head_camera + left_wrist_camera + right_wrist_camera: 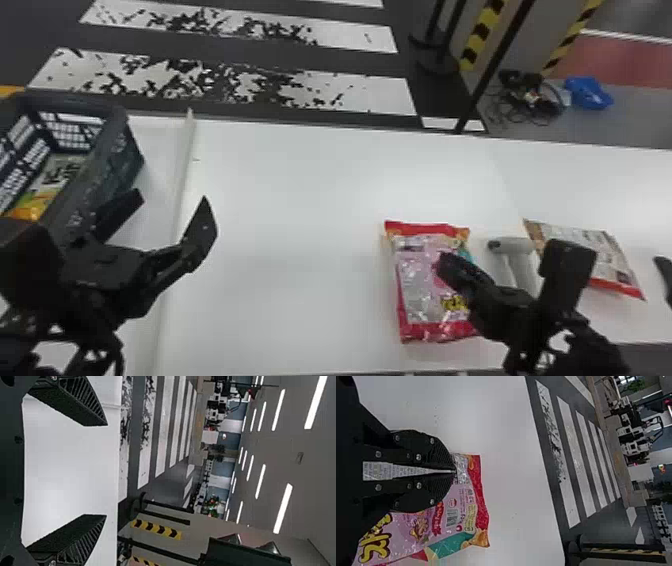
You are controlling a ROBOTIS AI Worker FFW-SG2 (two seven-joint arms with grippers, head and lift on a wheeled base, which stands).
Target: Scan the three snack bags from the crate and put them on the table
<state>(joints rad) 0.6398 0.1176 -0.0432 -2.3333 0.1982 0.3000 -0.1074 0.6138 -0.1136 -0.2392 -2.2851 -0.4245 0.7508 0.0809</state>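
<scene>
The table (280, 200) is white and smooth, with a narrow raised strip (183, 175) running across it toward the robot's left side. The dark crate (117, 117) sits beyond that strip, near the far edge; in it lies a snack bag with yellow and orange (40, 192).

The left gripper (172, 196) hangs between the crate and the middle of the table, its claw released and spread wide. The right gripper (444, 260) is over the pink snack bag (420, 280), which lies flat on the table. Its claw is clenched, tips together; I cannot tell whether it touches the bag. A grey scanner (515, 247) lies just beside the pink bag, and the brown and white snack bag (600, 250) lies slanted at the scanner's other side.

Past the table, broad white stripes (225, 82), worn in patches, cross the dark floor (300, 60). To the right are yellow-and-black bands (482, 35), tangled cables (530, 97), a blue object (590, 93) and a red floor patch (620, 60). Long ceiling lights (283, 508) shine overhead, and white equipment (629, 435) stands well back.
</scene>
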